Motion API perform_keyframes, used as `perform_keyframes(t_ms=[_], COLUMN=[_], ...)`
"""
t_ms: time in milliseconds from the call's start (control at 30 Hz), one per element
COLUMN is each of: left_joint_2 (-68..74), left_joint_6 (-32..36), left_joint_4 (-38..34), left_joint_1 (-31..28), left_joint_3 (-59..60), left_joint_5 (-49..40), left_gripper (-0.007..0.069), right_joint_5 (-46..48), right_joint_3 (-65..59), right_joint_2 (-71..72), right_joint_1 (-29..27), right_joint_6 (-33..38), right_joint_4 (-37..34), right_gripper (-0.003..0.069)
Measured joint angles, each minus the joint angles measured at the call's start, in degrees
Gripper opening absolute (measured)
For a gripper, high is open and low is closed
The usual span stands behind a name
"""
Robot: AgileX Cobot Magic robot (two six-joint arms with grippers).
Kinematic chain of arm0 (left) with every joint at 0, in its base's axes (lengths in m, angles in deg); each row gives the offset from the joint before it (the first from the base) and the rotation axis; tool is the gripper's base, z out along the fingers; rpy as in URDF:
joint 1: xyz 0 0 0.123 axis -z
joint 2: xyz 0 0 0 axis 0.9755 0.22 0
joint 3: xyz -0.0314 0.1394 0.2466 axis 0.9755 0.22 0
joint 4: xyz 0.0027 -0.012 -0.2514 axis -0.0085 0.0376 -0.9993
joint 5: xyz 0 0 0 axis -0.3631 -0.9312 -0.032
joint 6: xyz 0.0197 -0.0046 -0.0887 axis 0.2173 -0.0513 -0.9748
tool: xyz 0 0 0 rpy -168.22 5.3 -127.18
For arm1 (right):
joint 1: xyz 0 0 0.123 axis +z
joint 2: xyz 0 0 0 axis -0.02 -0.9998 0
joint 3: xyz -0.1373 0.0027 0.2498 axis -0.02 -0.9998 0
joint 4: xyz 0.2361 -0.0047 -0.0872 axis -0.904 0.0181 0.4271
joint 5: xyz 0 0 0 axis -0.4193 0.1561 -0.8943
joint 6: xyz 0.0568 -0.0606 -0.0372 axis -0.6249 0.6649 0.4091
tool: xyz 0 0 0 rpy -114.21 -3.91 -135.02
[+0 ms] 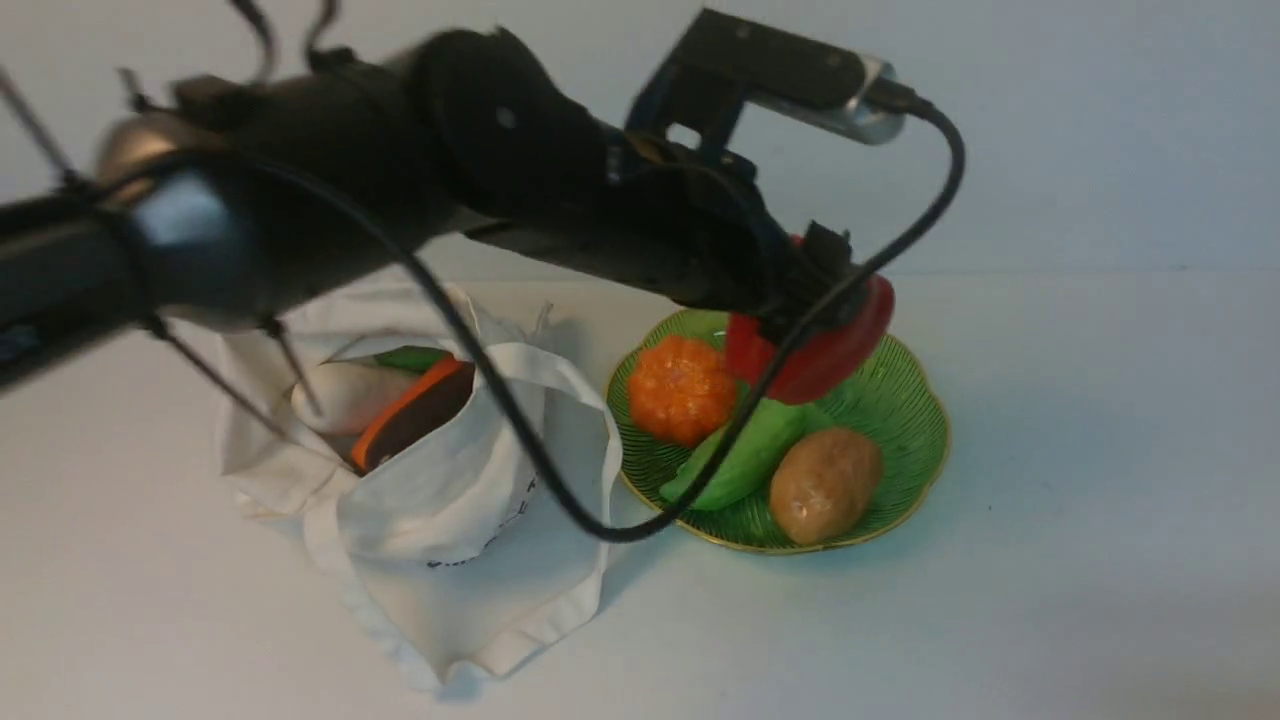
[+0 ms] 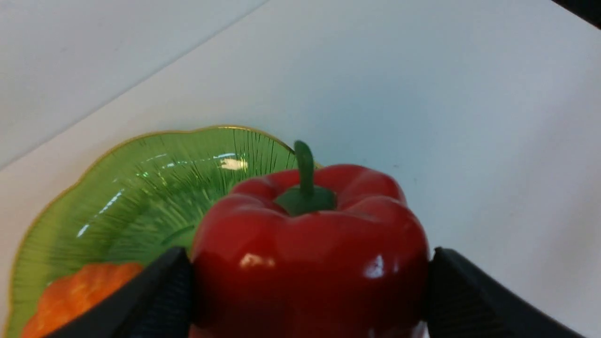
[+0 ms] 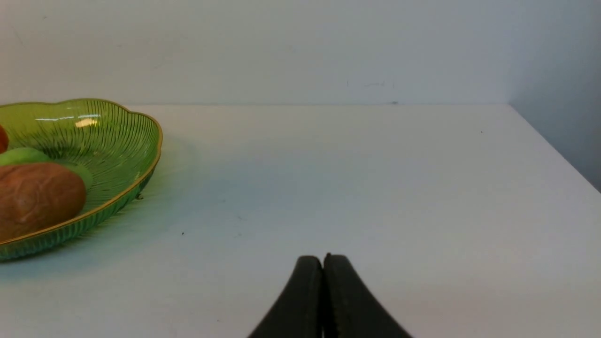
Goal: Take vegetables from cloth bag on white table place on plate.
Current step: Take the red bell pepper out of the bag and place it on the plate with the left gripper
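My left gripper (image 1: pixel 815 335) is shut on a glossy red bell pepper (image 1: pixel 835 345), holding it above the far side of the green plate (image 1: pixel 905 405). In the left wrist view the pepper (image 2: pixel 310 253) sits stem up between both black fingers (image 2: pixel 166 291), over the plate's edge (image 2: pixel 141 188). The off-white cloth bag (image 1: pixel 450 500) lies open on the white table (image 1: pixel 1100 450), left of the plate. My right gripper (image 3: pixel 323 263) is shut and empty, low over the table, with the plate (image 3: pixel 117 141) off to one side.
On the plate lie a bumpy orange piece (image 1: pixel 680 390), a green vegetable (image 1: pixel 750 455) and a brown potato (image 1: pixel 825 485). Inside the bag I see a pale item (image 1: pixel 345 395), a green one (image 1: pixel 410 357) and an orange-edged brown piece (image 1: pixel 410 415). A black cable (image 1: pixel 560 490) hangs over bag and plate.
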Motion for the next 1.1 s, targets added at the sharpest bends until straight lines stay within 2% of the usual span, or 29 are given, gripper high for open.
perform_keyframes(t_ms=[433, 700, 1100], left_joint_2=[18.69, 20.40, 20.40], left_joint_6=[0.00, 0.12, -0.25], left_joint_4=[-0.38, 0.75, 1.69], left_joint_1=[0.06, -1.54, -3.00], left_joint_3=[-14.59, -16.27, -16.66], left_joint_5=[0.89, 0.84, -3.48], left_gripper=[0.0575, 0.0578, 0.0636], right_joint_5=[0.00, 0.00, 0.00], right_joint_3=[0.00, 0.00, 0.00], right_joint_2=[0.00, 0.00, 0.00], right_joint_1=[0.00, 0.00, 0.00], right_joint_6=[0.00, 0.00, 0.00], right_joint_4=[0.00, 0.00, 0.00], right_gripper=[-0.0010, -0.0010, -0.0010])
